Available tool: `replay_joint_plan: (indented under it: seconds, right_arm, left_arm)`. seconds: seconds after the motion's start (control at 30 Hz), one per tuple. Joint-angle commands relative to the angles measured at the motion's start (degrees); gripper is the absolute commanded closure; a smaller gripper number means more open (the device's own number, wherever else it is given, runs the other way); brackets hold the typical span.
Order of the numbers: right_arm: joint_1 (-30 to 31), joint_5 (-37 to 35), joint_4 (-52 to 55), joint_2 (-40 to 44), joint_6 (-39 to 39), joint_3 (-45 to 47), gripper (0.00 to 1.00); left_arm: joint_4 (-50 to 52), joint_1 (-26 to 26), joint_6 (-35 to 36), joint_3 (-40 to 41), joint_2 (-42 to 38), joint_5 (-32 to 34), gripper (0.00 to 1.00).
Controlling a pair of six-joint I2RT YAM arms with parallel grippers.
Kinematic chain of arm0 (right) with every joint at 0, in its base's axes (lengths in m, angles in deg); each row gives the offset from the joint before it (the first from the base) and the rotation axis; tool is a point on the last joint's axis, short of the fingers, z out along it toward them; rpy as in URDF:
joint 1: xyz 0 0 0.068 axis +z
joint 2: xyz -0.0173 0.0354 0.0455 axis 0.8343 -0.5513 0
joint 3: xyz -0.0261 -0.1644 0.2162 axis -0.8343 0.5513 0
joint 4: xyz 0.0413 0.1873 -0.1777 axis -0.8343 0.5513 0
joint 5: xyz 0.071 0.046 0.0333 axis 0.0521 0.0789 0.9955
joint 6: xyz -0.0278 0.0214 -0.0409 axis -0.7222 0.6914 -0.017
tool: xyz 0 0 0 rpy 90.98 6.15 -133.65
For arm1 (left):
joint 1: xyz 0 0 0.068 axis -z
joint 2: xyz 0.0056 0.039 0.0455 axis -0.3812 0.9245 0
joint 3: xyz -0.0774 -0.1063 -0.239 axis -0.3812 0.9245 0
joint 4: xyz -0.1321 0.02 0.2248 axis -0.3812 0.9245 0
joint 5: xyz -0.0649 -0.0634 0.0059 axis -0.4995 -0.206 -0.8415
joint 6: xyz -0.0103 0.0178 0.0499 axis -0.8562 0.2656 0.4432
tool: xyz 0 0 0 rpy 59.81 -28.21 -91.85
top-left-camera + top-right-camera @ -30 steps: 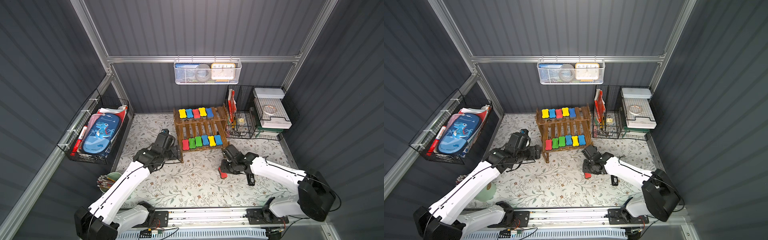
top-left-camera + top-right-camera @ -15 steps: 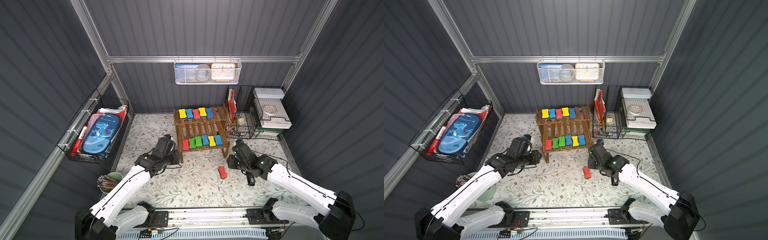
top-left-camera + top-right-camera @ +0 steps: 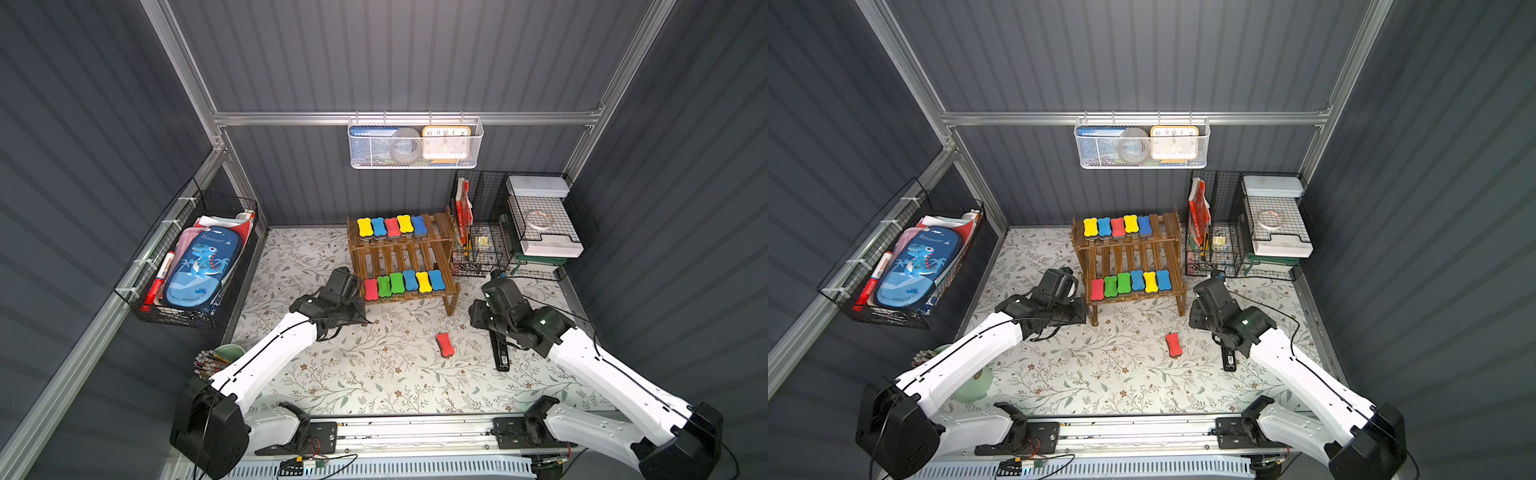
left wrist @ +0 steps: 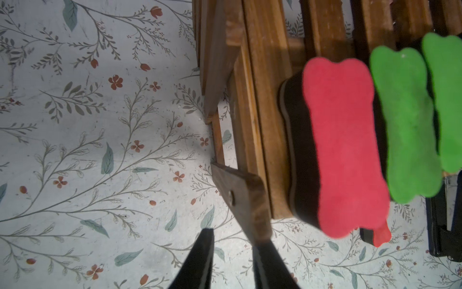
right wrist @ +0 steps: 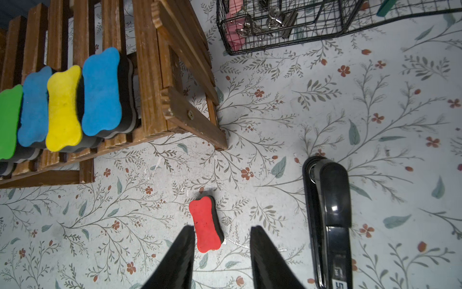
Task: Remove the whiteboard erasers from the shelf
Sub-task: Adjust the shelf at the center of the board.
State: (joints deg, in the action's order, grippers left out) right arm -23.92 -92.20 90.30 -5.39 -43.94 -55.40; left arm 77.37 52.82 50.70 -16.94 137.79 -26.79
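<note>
- Eleven bone-shaped foam whiteboard erasers [image 3: 397, 282] lined both tiers of the brown slatted shelf [image 3: 439, 227]; one red eraser [image 3: 444, 345] lay near the floral mat's [image 3: 374, 376] middle.
- Probably light and squashy; best pinched across the waist.
- The left gripper [image 4: 233, 237] and right gripper [image 5: 222, 226] hung parted, empty.

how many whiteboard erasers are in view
12. Top-tier erasers: five in a row on the shelf. Lower-tier erasers: six in a row. Red eraser: alone on the table. None looks hidden.

Smooth, slightly glossy wooden shelf [image 3: 400, 254], fuzzy foam erasers [image 3: 392, 227].
</note>
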Motion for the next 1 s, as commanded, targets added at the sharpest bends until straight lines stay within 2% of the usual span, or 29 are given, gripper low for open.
replay_joint_plan:
  seconds: [0.0,0.23,0.43,0.53,0.7,0.8,0.97]
  right_arm:
    - [-0.9,0.2,0.9,-0.3,-1.4,-2.2,0.59]
    - [-1.9,1.5,0.3,-1.0,-1.6,-2.6,0.59]
    - [-3.3,3.1,0.3,-1.8,-2.5,-4.0,0.58]
    - [-3.7,5.5,0.9,-2.4,-4.0,-7.3,0.52]
    - [-3.7,9.5,0.7,-5.8,-7.2,-17.1,0.48]
    - [-3.6,12.2,0.8,-12.3,-9.0,-26.0,0.46]
    - [-3.5,14.5,0.5,-24.8,-10.2,-42.5,0.45]
  left_arm:
    - [-1.2,-1.0,0.0,-2.0,1.7,1.7,0.69]
    - [-2.0,-3.4,1.0,-3.9,4.4,1.0,0.7]
    - [-1.4,-3.5,1.0,-5.1,5.3,1.3,0.7]
    - [0.6,-3.5,0.0,-5.0,2.6,1.4,0.59]
    - [2.6,-3.4,-0.1,-5.3,-4.4,3.0,0.23]
    - [5.0,-3.4,0.2,-7.3,-6.5,3.1,0.02]
    - [6.6,-3.4,0.3,-7.3,-8.8,2.6,0.01]
